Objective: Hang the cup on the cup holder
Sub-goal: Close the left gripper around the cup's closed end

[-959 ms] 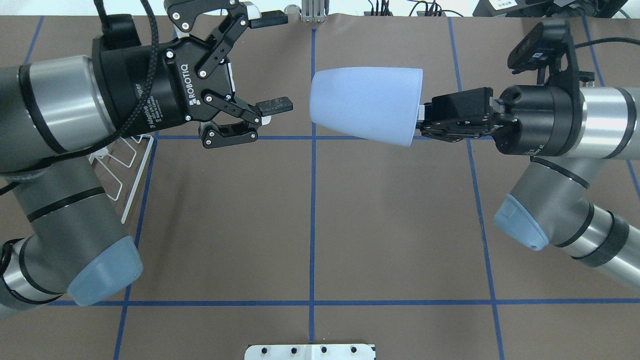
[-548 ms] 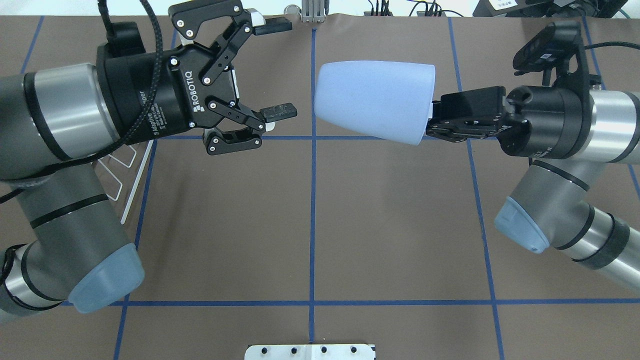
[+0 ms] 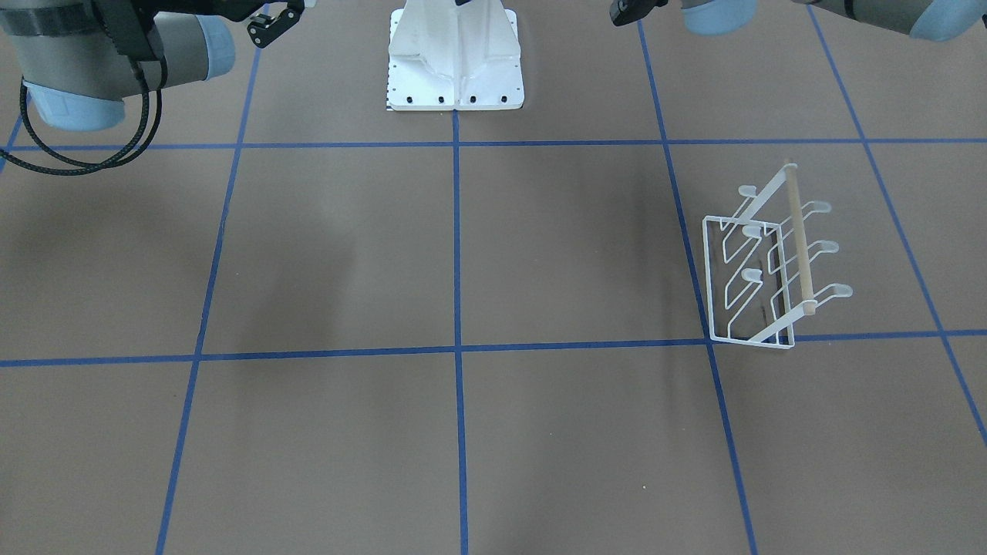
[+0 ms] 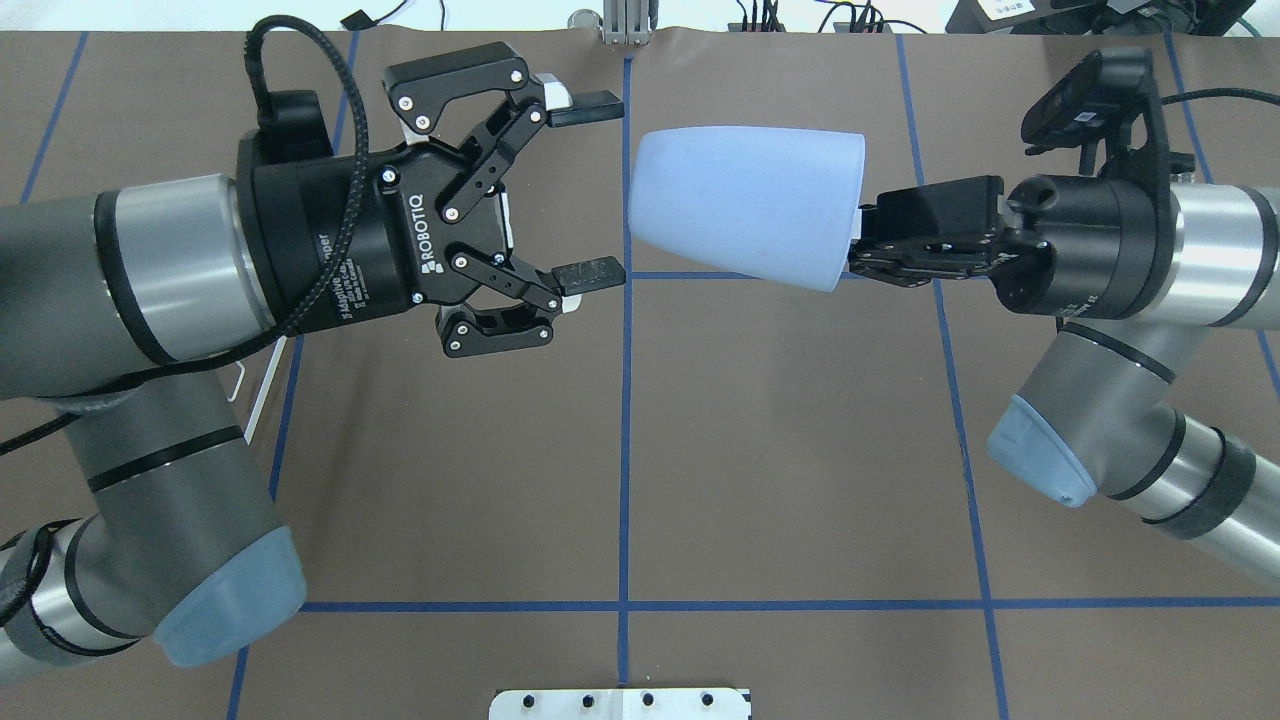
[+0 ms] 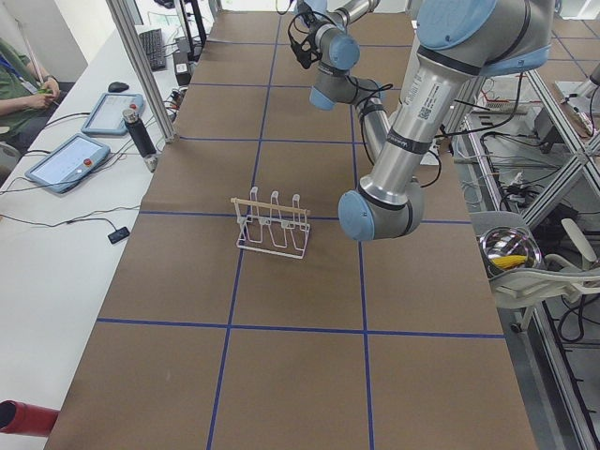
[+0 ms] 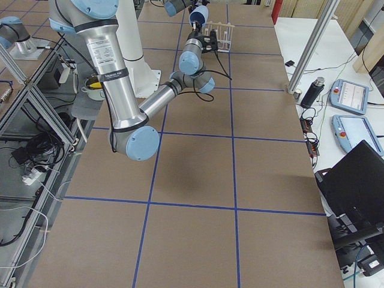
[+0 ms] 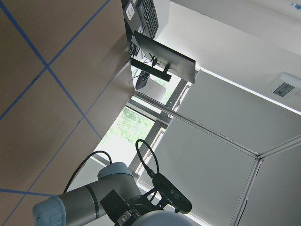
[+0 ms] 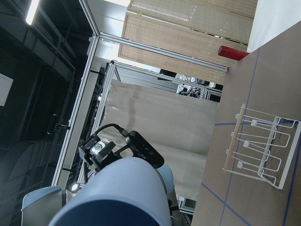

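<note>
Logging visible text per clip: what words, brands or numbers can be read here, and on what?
"ROBOTIQ": white print on the body of the left hand.
Smaller white lines beside it: too blurred to read.
Print at the wrist of the right hand: too small to read.
Lettering on the left arm, left side view: too blurred to read.
The cup and rack: no text seen.

Pale blue cup (image 4: 745, 205), white cup holder (image 3: 800, 239), brown blue-gridded table (image 4: 800, 450)

Pale blue cup (image 4: 745, 210) horizontal in midair, rim in right hand (image 4: 862, 238); white wire cup holder (image 3: 771, 262) upright on table (image 3: 540, 432).
</note>
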